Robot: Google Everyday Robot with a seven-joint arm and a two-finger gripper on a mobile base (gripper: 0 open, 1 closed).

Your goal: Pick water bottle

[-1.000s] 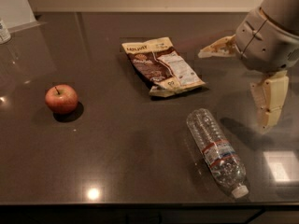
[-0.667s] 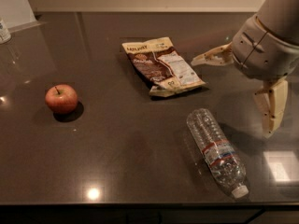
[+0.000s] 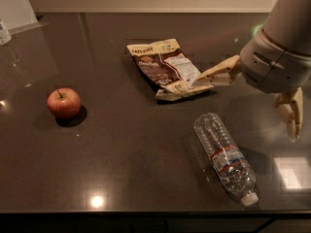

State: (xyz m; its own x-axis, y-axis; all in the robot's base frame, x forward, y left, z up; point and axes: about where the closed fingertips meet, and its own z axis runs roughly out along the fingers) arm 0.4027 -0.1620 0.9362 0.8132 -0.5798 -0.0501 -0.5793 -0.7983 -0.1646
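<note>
Shifted lower and further left than a second ago: gripper (image 3: 246,109), at the right side of the table (image 3: 121,169), up and right of the water bottle (image 3: 224,159). Jaws spread wide. One finger (image 3: 218,73) reaching left, tip over the right edge of the snack bag (image 3: 163,64); contact with the bag impossible to tell. Other finger (image 3: 291,111) pointing down at the far right. Clear of the bottle, not touching it. Bottle, bag and apple (image 3: 63,102) in the same spots as before.

Water bottle lying on its side on the table, right of centre, close to the front edge. Long axis diagonal, upper left to lower right. White cap (image 3: 249,199) pointing lower right toward the front edge. Base pointing upper left toward the snack bag, near it but apart. Red, white and blue label band on the cap half of the ribbed body.

Apple upright at left, well apart from the bottle. Snack bag flat, toward the back, between apple and gripper. Small white container (image 3: 4,32) at the far upper left, cut off by the frame edge.
</note>
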